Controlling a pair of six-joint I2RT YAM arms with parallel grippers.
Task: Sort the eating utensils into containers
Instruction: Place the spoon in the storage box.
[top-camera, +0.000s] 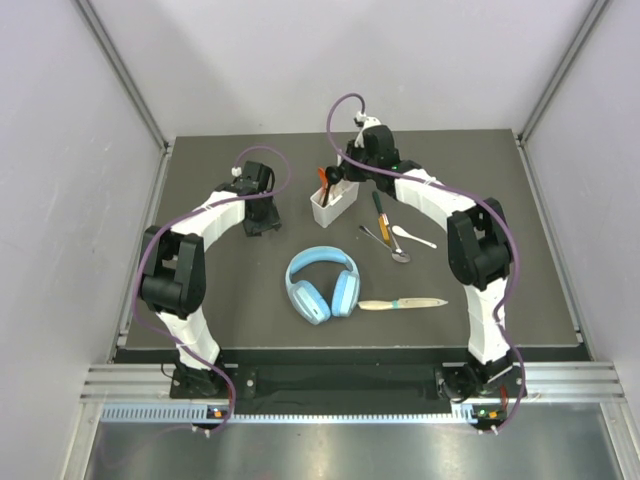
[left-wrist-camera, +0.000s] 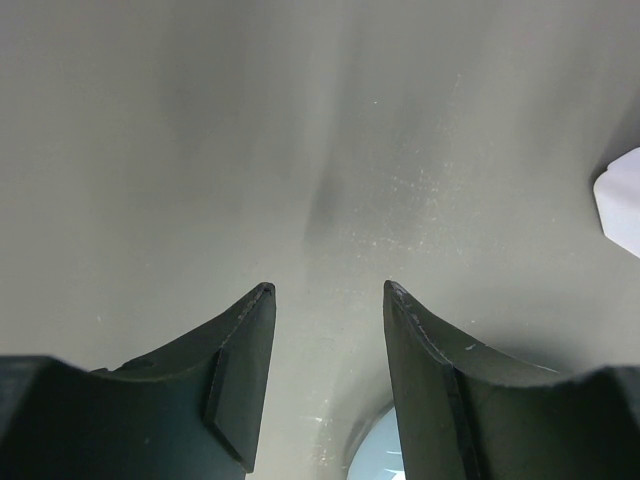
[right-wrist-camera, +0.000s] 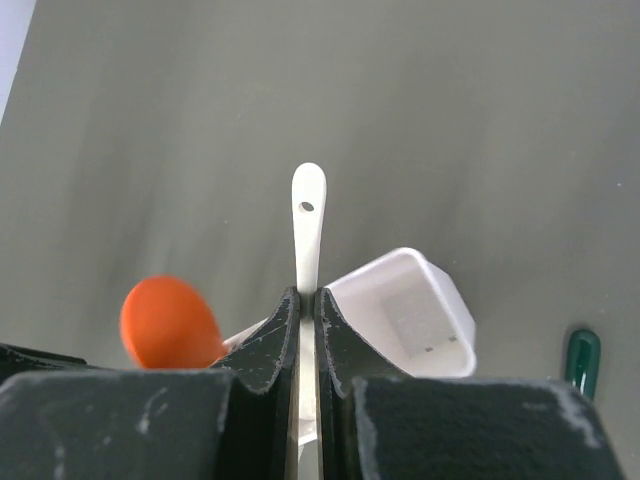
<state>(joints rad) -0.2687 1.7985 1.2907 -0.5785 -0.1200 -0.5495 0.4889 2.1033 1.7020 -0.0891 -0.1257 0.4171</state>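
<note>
My right gripper (right-wrist-camera: 308, 295) is shut on the handle of a white plastic spoon (right-wrist-camera: 308, 210) and holds it just above the white caddy (right-wrist-camera: 425, 310). The orange-red spoon (right-wrist-camera: 170, 322) stands in the caddy's left end; it also shows in the top view (top-camera: 322, 178). In the top view my right gripper (top-camera: 345, 176) hovers over the caddy (top-camera: 332, 208). My left gripper (left-wrist-camera: 328, 290) is open and empty, low over the mat, left of the caddy (left-wrist-camera: 620, 205). On the mat lie a green-handled utensil (top-camera: 381, 213), a metal spoon (top-camera: 388, 245), a white spoon (top-camera: 414, 237) and a wooden-handled knife (top-camera: 403, 303).
Light-blue headphones (top-camera: 322, 285) lie in the middle of the mat, in front of the caddy; their edge shows under my left gripper (left-wrist-camera: 375, 455). The green handle tip shows at the right of the right wrist view (right-wrist-camera: 582, 355). Grey walls enclose the table.
</note>
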